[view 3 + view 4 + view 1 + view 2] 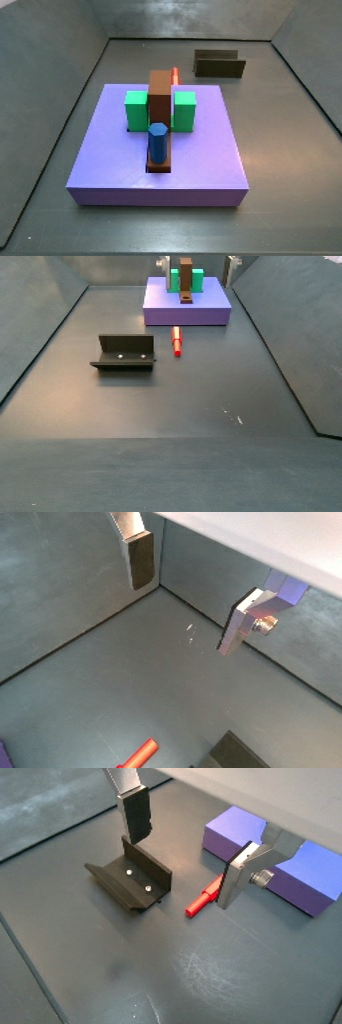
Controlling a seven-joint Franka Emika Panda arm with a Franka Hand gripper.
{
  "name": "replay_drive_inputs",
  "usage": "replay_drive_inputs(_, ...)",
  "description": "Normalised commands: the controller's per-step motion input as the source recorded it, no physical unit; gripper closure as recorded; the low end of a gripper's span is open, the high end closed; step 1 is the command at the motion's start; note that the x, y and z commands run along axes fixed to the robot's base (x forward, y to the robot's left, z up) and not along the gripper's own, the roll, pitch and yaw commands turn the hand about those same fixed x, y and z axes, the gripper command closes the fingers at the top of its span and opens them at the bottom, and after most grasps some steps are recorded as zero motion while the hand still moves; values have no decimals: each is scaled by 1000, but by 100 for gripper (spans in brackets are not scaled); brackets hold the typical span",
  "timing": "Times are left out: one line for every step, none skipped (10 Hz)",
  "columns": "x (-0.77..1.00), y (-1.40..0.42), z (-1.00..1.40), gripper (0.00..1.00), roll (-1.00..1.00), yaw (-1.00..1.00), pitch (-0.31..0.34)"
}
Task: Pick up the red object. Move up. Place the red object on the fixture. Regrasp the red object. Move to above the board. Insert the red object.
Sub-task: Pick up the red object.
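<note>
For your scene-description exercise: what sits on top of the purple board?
On the board stand two green blocks, a long brown bar and a blue peg. The bar hides whatever lies beneath it. The gripper is open, above the floor.

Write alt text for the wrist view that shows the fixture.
The open gripper hangs empty above the grey floor, its fingers to one side of the dark fixture. The red object lies flat beside the fixture, near the purple board.
</note>
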Motion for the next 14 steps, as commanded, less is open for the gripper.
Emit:
replay_drive_inputs(289, -991, -411, 0, 0, 0, 0)
replay_drive_inputs(271, -1000, -566, 0, 16, 0, 1)
replay_drive_inputs(277, -1000, -629, 0, 14, 0, 0)
replay_drive_inputs(260, -1000, -714, 0, 14, 0, -37)
replay_drive_inputs(294, -1000, -834, 0, 23, 0, -54)
replay_drive_inputs(240, -1000, -854, 0, 64, 0, -116)
replay_drive_inputs(146, -871, -789, 0, 160, 43, -163)
replay_drive_inputs(17, -697, -751, 0, 224, 86, -146)
replay_drive_inputs(0, -426, -763, 0, 163, 40, -206)
replay_drive_inputs(-71, -209, -766, 0, 107, 0, -240)
replay_drive_inputs(-194, -6, -400, 0, 24, 80, -191)
replay_drive_inputs(-163, 0, -354, 0, 94, 51, -110)
replay_drive_inputs(-29, 0, -574, 0, 90, 43, -154)
replay_drive_inputs(0, -74, -483, 0, 27, 0, -131)
